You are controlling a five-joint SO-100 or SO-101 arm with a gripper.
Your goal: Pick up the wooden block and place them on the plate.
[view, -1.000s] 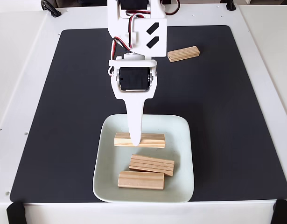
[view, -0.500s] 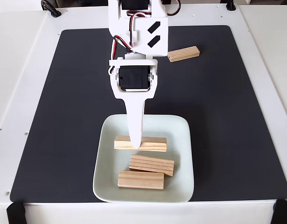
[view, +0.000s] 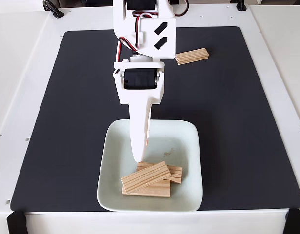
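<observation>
Dropped since a moment ago, one wooden block [view: 145, 177] lies tilted across two others on the plate [view: 189, 146]. The gripper [view: 138, 157] is parted. One far-right block [view: 191, 56] remains – light, stiff; grip across its narrow sides.

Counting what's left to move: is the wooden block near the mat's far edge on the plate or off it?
Off. That wooden block lies on the black mat, well apart from the plate, which holds three others.
</observation>
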